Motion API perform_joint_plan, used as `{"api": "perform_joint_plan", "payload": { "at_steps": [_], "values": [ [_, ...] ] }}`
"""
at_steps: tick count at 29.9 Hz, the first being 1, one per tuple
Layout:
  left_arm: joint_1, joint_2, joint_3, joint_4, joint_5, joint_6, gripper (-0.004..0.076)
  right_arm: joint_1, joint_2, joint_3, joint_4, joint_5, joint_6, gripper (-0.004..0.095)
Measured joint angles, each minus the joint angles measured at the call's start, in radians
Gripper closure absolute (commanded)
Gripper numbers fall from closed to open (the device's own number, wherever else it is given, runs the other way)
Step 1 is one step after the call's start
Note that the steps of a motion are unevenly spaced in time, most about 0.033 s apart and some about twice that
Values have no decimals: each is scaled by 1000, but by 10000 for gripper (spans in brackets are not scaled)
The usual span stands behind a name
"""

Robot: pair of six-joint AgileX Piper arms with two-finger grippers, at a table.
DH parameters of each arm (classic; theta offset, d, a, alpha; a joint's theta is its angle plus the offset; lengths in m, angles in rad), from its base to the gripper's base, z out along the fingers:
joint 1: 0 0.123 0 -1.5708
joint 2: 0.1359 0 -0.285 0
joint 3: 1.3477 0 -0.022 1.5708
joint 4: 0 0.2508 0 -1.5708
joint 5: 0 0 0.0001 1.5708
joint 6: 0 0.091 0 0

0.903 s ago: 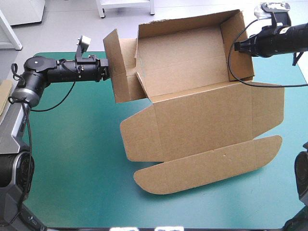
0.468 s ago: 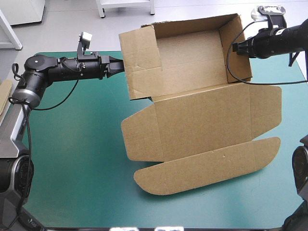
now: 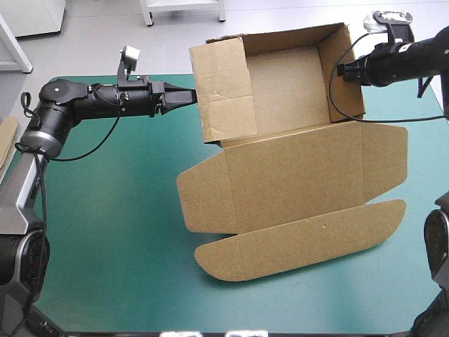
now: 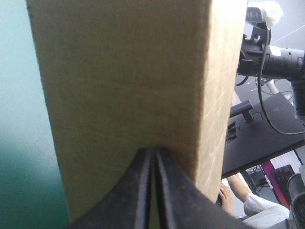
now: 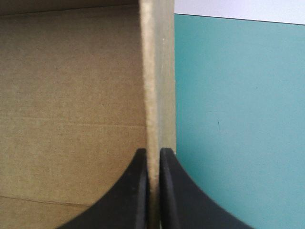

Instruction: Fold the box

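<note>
Gaping brown box (image 3: 287, 91), walls upright

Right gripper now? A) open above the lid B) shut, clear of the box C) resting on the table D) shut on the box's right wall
D: in the right wrist view the right gripper straddles the wall edge of the box, all but shut on it.

Your left arm (image 3: 105, 104) is a black tube with a round elbow joint (image 3: 57, 93) marked by a small white dot, on a silver-grey lower link (image 3: 21, 188). Your right arm (image 3: 415, 59) is the same matte black. The left gripper (image 3: 191, 94) and right gripper (image 3: 339, 70) each taper to curved black fins.
</note>
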Motion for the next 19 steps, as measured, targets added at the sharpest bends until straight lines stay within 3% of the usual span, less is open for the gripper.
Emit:
{"api": "perform_joint_plan", "payload": {
  "at_steps": [4, 7, 19],
  "values": [
    [-17, 0, 0, -5, 0, 0, 391, 16, 0, 0, 0, -1, 0, 923],
    [-25, 0, 0, -24, 0, 0, 310, 39, 1, 0, -5, -1, 0, 923],
    [-27, -22, 0, 21, -2, -18, 304, 81, 3, 0, -59, -3, 23, 921]
  ]
}}
